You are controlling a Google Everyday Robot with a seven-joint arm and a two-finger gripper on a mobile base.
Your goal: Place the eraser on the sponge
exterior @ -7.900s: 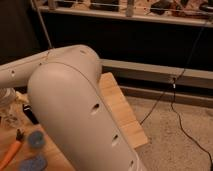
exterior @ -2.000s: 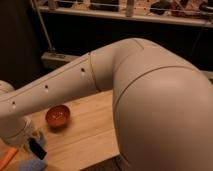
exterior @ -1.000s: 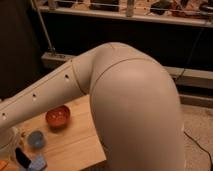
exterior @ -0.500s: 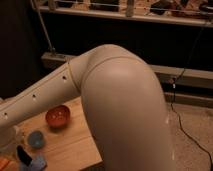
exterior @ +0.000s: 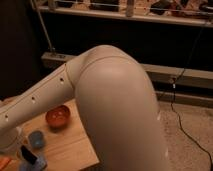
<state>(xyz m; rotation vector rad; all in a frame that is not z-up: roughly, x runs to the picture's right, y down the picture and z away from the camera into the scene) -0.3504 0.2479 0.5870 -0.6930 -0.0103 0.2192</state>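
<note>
My gripper (exterior: 22, 150) is at the bottom left of the camera view, at the end of the long white arm (exterior: 115, 105) that fills the middle. It is shut on the eraser (exterior: 28, 155), a small black block held at a slant. Directly under the eraser lies the sponge (exterior: 36, 163), a flat light blue pad cut off by the frame's bottom edge. I cannot tell whether eraser and sponge touch.
On the wooden table (exterior: 70, 145) a red bowl (exterior: 58, 116) sits behind a small blue cup (exterior: 36, 139). An orange-handled tool (exterior: 4, 163) lies at the left edge. The table's right edge drops to carpet with a black cable (exterior: 184, 134). A dark shelf unit stands behind.
The arm's big elbow has shifted a little in the view. The gripper has closed on the eraser and moved over the sponge.
</note>
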